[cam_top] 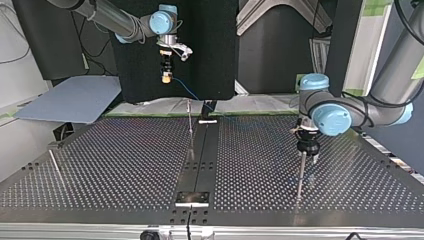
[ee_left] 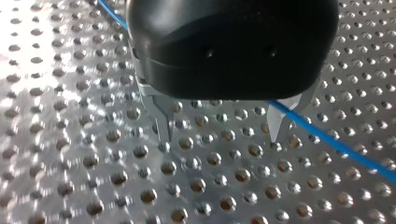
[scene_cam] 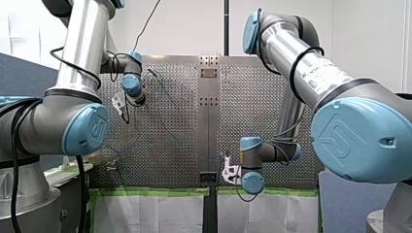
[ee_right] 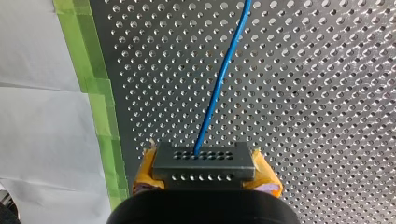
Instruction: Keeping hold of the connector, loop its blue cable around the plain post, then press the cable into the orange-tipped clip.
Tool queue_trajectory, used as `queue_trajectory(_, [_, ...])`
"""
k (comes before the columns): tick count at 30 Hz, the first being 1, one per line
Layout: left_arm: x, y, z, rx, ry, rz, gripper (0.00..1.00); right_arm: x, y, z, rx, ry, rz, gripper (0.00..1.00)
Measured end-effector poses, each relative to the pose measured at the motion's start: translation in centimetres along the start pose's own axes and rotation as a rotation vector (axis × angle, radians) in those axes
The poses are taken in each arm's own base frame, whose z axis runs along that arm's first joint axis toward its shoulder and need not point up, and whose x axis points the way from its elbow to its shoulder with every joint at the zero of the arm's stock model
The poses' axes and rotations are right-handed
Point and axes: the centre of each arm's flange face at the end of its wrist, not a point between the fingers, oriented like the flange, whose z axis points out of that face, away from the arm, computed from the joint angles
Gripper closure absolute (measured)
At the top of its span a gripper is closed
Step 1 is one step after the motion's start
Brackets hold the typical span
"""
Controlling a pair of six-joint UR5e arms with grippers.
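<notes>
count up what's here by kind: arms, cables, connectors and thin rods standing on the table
arms: 2
blue cable: 1
connector: 1
thin rods: 3
total: 7

A white wall stands behind the perforated table, edged with green tape.

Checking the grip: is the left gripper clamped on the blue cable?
No, the left gripper is open, fingers apart, and the blue cable merely runs past one.
</notes>
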Motion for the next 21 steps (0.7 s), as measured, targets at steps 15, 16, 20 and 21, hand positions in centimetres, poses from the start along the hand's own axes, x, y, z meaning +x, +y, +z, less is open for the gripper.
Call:
queue_trajectory(15, [-2.0, 3.7, -1.3, -0.01, -0.018, -0.16, 0.0, 0.1, 0.0, 0.2, 0.001, 0.015, 0.008, 1.0])
queue_trajectory(16, [-2.2, 3.8, -1.5, -0.002, -0.022, -0.168, 0.0, 0.1, 0.0, 0.2, 0.001, 0.015, 0.008, 1.0])
queue_trajectory(20, [-2.3, 3.6, -2.6, 0.044, -0.029, -0.206, 0.0, 0.1, 0.0, 0.2, 0.001, 0.015, 0.009, 1.0])
queue_trajectory(21, [-2.0, 3.5, -2.8, 0.056, -0.027, -0.217, 0.0, 0.1, 0.0, 0.2, 0.001, 0.015, 0.009, 1.0])
